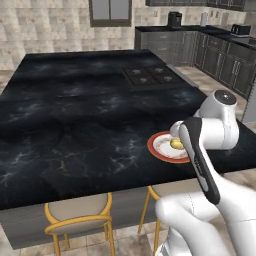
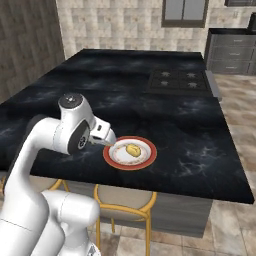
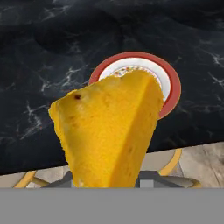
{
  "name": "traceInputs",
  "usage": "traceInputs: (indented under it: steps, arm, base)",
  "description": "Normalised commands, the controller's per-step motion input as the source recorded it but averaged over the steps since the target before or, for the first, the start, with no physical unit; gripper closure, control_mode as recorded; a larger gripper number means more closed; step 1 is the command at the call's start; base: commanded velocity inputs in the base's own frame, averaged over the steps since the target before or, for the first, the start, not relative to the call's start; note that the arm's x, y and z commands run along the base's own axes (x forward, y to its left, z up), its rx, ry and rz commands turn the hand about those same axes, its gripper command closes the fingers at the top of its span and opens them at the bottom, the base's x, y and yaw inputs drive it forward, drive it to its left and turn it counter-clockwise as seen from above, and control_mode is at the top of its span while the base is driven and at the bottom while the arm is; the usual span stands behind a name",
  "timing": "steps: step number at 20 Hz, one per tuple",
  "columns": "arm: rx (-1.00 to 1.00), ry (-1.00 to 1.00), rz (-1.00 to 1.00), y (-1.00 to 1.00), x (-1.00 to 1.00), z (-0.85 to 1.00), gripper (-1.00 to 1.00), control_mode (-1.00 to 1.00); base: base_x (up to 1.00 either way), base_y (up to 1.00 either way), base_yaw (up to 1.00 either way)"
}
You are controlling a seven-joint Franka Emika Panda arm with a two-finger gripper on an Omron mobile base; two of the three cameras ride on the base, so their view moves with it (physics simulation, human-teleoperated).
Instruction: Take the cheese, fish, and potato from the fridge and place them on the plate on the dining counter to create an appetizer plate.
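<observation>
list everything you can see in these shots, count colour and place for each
dining counter: one, black with faint white veins, fills the middle of both base views
plate: one, red rim and white centre, near the counter's front edge
cheese: one, yellow-orange wedge, held up close in the hand view, in front of the plate
cooktop: one, dark, set into the far part of the counter
stools: two, yellow frames with beige seats, tucked under the counter's front edge
cupboards: a row, dark grey, along the far wall
arm: one, white with dark joints, reaching to the plate
gripper: one, shut on the cheese
</observation>
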Motion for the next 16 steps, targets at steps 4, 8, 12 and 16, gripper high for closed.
traceInputs:
  steps: [4,8,12,16]
  arm:
    - [0.01,0.11,-0.01,-0.37,0.27,-0.28,1.0,-1.0]
    - [0.0,0.15,0.01,-0.03,0.24,-0.38,1.0,-1.0]
    - [0.0,0.2,0.08,0.01,0.48,-0.38,1.0,-1.0]
    - [0.0,0.2,0.12,0.0,0.56,-0.41,1.0,-1.0]
  base:
    - [0.0,0.0,0.0]
    - [0.0,0.0,0.0]
    - [0.0,0.0,0.0]
    - [0.0,0.0,0.0]
